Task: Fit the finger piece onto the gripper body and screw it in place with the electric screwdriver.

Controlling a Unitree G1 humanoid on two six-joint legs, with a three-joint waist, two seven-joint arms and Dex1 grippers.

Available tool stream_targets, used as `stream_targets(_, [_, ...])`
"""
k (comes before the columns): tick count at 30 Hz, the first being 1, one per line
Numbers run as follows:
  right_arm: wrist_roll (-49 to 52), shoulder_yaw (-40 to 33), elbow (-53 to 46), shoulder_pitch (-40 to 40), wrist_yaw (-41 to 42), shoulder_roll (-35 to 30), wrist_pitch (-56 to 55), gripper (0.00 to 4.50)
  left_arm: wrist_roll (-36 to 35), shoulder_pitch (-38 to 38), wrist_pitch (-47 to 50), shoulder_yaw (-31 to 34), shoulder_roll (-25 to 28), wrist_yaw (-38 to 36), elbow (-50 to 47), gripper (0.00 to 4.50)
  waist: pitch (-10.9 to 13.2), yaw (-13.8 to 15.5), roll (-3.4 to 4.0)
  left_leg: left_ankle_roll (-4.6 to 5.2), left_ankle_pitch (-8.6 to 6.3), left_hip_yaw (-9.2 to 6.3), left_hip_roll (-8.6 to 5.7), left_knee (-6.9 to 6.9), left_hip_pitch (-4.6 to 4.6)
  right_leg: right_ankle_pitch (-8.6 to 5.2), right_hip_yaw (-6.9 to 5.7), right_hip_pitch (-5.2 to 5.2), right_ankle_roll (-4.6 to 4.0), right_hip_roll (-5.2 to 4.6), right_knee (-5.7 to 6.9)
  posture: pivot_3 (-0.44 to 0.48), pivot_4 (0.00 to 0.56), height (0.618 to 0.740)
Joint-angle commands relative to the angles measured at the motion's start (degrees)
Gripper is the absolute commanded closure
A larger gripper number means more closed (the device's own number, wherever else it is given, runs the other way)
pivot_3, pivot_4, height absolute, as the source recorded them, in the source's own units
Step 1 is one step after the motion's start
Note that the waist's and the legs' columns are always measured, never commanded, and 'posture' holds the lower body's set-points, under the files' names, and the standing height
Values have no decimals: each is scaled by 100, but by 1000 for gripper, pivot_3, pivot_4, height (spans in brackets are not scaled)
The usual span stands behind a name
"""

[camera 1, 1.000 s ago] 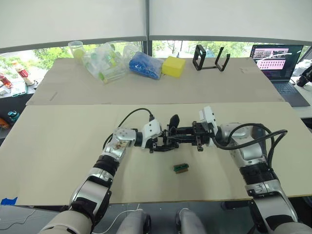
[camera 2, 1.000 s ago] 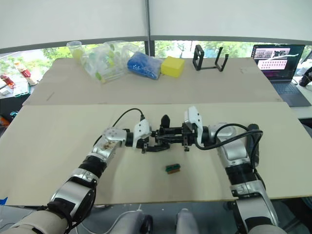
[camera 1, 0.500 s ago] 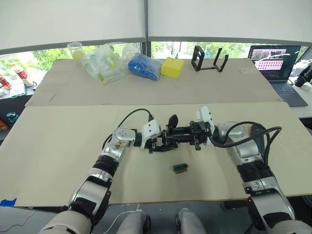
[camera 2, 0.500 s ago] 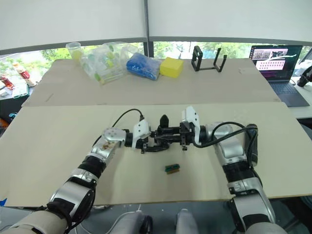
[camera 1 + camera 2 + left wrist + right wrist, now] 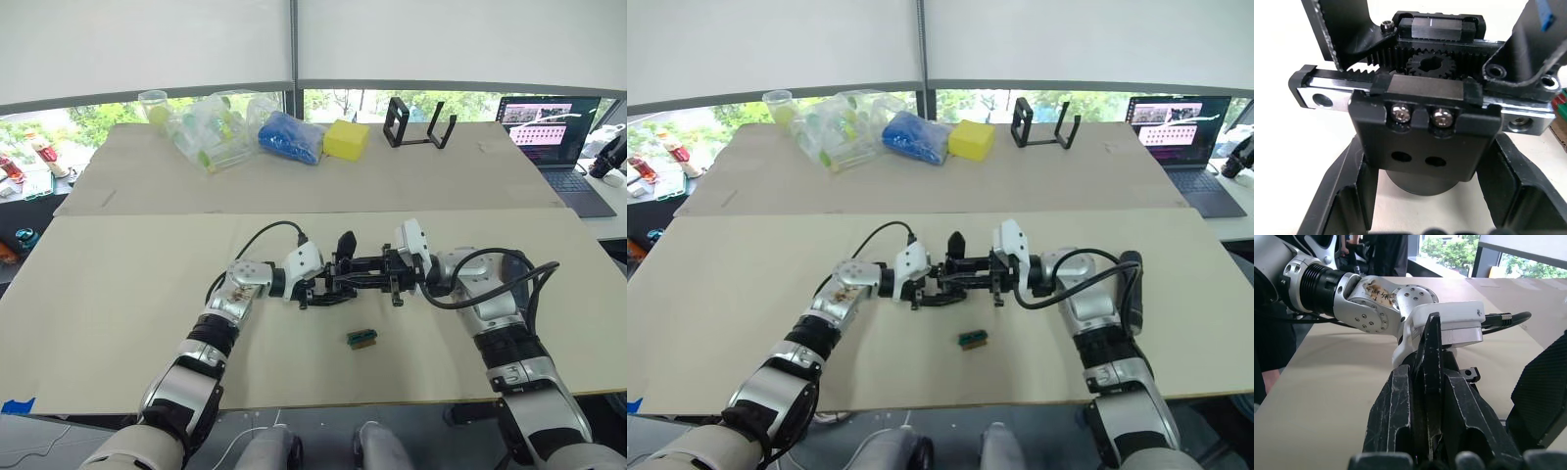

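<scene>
Gripper body (image 5: 1425, 142) sits gripped between left gripper (image 5: 315, 290) jaws.

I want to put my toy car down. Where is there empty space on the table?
Bare table lies left of the left gripper, and right of the right arm. It is crowded mid-table, where both grippers meet at the gripper body, with a small green block just in front.

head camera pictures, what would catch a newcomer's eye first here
The two arms meeting mid-table: the left gripper holds the gripper body, whose gear and toothed racks are exposed, while the right gripper presses the finger piece toward it. Just in front lies a small green-and-brown block. Along the far table sit a yellow block, a blue bag and an open laptop.
</scene>
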Motion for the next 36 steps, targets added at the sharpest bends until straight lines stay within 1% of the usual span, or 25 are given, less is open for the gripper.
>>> stream_targets(1, [-691, 786, 544, 276, 442, -344, 873, 4151, -94, -23, -14, 34, 18, -85, -271, 2198, -1, 6, 0, 1, -1, 0, 0, 0, 0, 0, 0, 0, 0, -1, 0, 0, 150, 740])
stream_targets(4, [-709, 987, 530, 221, 583, -357, 1206, 4151, -102, -22, -7, 25, 23, -79, -282, 2198, -12, 23, -2, 4, -6, -5, 0, 0, 0, 0, 1, -1, 0, -6, -6, 0, 150, 740])
stream_targets(7, [-776, 988, 648, 170, 389, -244, 1275, 4151, -113, -11, 2, 19, 22, -71, -301, 2198, -52, 16, -2, 6, -20, -13, 0, 0, 1, 0, 4, -2, 0, -11, -6, 0, 150, 740])
stream_targets(10, [-887, 830, 825, 176, 51, -109, 805, 4151, -117, -8, 12, 17, 11, -60, -307, 2198, -80, 5, -10, 7, -29, -12, 0, 0, 4, 0, 3, 0, 0, -11, -7, 0, 150, 740])
stream_targets(13, [-984, 583, 858, 223, -605, -14, 476, 4152, -119, -12, 17, 15, 0, -36, -300, 2198, -85, -16, -16, 5, -30, -11, 2, 0, 14, 0, 4, 4, 0, -12, -11, 0, 150, 740])
stream_targets(15, [-1054, 530, 739, 297, -926, -31, 403, 4151, -120, -8, 25, 16, -3, -26, -306, 2198, -86, -23, -18, 11, -35, -12, 1, 0, 29, 0, 8, 14, -1, -9, -19, 0, 150, 740])
stream_targets(16, [-1024, 518, 621, 352, -1018, -52, 524, 4151, -120, -5, 31, 17, -5, -21, -311, 2198, -86, -23, -18, 37, -52, -11, 1, -2, 40, 0, 11, 22, -3, -8, -16, 0, 150, 740])
stream_targets(18, [-899, 552, 389, 456, -967, -141, 825, 4151, -120, -4, 36, 21, -8, -14, -310, 2198, -86, -15, -17, 30, -56, -12, 4, -7, 56, -2, 15, 22, -9, -7, -10, 0, 150, 740])
stream_targets(21, [-918, 749, 428, 441, -646, -291, 956, 4151, -115, -16, 26, 24, -16, -12, -282, 2198, -88, -4, -15, 31, -55, -13, 5, -9, 57, -5, 22, 15, -15, -5, -2, 0, 150, 740])
stream_targets(26, [-961, 1327, 574, 151, 101, -468, 1646, 4151, -120, -37, 35, 39, 3, -32, -280, 2198, -89, 7, -13, 33, -57, -11, 3, -5, 55, -5, 22, 17, -16, -9, -9, 0, 150, 740])
stream_targets(28, [-990, 1477, 609, 55, 237, -477, 1694, 4151, -122, -31, 40, 45, 23, -37, -294, 2198, -92, 21, -15, 40, -62, -13, 2, -6, 55, -5, 22, 18, -16, -11, -11, 0, 150, 740])
stream_targets(34, [-1153, 1467, 935, -59, 144, -361, 1369, 4151, -122, 21, 69, 52, 60, -34, -377, 2198, -132, 5, -20, 23, -68, -13, 3, -7, 58, -5, 22, 18, -16, -12, -12, 0, 150, 740])
stream_targets(36, [-1161, 1355, 812, 41, -170, -377, 1472, 4151, -121, 28, 75, 51, 56, -12, -391, 2198, -135, 3, -19, 20, -74, -13, 3, -7, 59, -5, 22, 21, -16, -12, -16, 0, 150, 740])
